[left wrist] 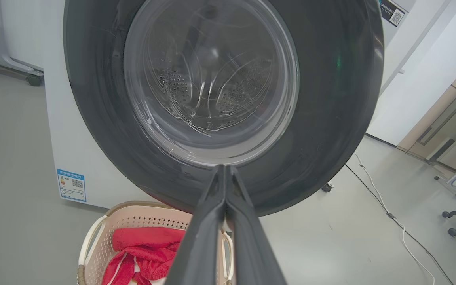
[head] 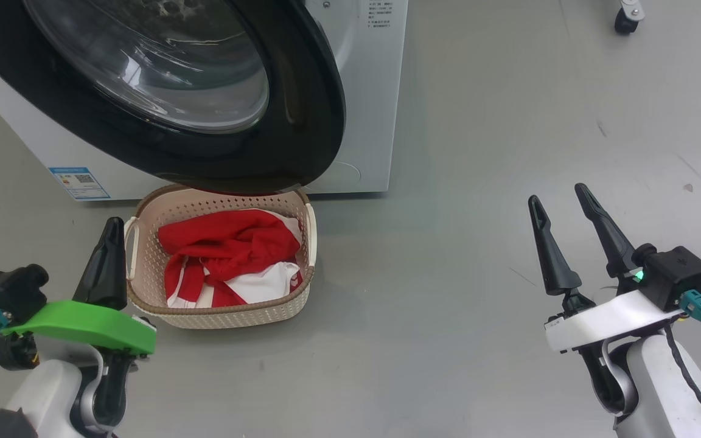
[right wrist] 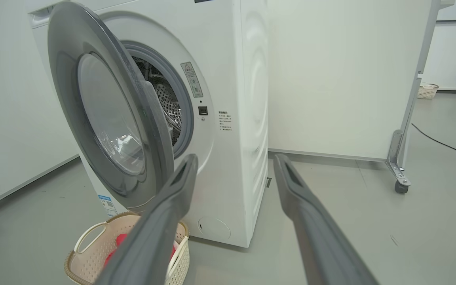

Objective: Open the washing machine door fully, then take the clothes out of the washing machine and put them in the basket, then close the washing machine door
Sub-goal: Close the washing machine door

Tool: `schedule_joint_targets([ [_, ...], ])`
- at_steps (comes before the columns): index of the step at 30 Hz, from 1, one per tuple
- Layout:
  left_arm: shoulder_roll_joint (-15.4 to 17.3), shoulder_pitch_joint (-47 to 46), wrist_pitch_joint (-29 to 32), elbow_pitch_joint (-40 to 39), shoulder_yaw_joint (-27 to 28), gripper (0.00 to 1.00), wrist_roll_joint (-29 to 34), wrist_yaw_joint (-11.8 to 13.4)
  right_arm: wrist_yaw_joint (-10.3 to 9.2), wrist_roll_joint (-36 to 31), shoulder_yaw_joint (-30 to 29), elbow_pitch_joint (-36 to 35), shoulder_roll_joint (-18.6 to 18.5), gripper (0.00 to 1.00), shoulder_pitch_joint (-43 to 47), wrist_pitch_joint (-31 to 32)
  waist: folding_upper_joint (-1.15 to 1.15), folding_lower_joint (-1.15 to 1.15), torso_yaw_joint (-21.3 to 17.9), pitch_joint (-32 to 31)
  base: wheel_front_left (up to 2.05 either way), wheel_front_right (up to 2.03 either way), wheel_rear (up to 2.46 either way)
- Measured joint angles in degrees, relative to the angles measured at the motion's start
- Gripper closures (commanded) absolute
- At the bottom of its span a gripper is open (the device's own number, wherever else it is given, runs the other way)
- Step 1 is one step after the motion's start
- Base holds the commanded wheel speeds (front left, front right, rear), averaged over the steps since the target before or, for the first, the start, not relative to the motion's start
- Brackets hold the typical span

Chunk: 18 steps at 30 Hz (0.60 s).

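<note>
The washing machine door (head: pixel 204 109) with its black rim and glass bowl stands partly ajar, overhanging the basket (head: pixel 223 310); the right wrist view shows the door (right wrist: pixel 109 126) swung out from the washing machine (right wrist: pixel 247 118). The red and white clothes (head: pixel 229 258) lie inside the basket on the floor. My left gripper (head: pixel 109 234) is shut and empty, just left of the basket; in the left wrist view its fingers (left wrist: pixel 236 221) point at the door (left wrist: pixel 331 99). My right gripper (head: pixel 559 196) hangs open and empty, far right of the basket over bare floor.
Grey floor all around. A blue label sticker (head: pixel 80 182) marks the machine's front. A caster (head: pixel 627 18) sits at the far right. A white wheeled partition (right wrist: pixel 402 158) stands to the machine's right, with a cable (left wrist: pixel 390 213) on the floor.
</note>
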Motion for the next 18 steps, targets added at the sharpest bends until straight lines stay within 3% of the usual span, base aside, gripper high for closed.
schedule_joint_targets([
  [6, 0.0, 2.1, -0.1, -0.9, 0.3, 1.0, 5.5, 1.4, 0.0, -0.2, 0.0, -0.5, -0.2, 0.0, 1.0, 0.0, 0.0, 0.0, 1.3, -1.2, 0.0, 0.0, 0.0],
  [10, -0.3, 3.1, -0.1, -3.5, 3.7, 1.0, 10.6, 3.2, 0.0, -0.2, 0.8, -0.8, -0.3, 0.0, 1.0, 0.0, 0.0, 0.0, 1.8, -1.6, 0.0, 0.0, 0.0],
  [18, -3.0, 6.4, -0.1, -7.5, 6.0, 1.0, 17.3, 4.3, 0.0, -0.2, 1.0, -1.2, -0.3, 0.0, 1.2, 0.0, 0.0, 0.0, 2.2, -1.7, 0.0, 0.0, 0.0],
])
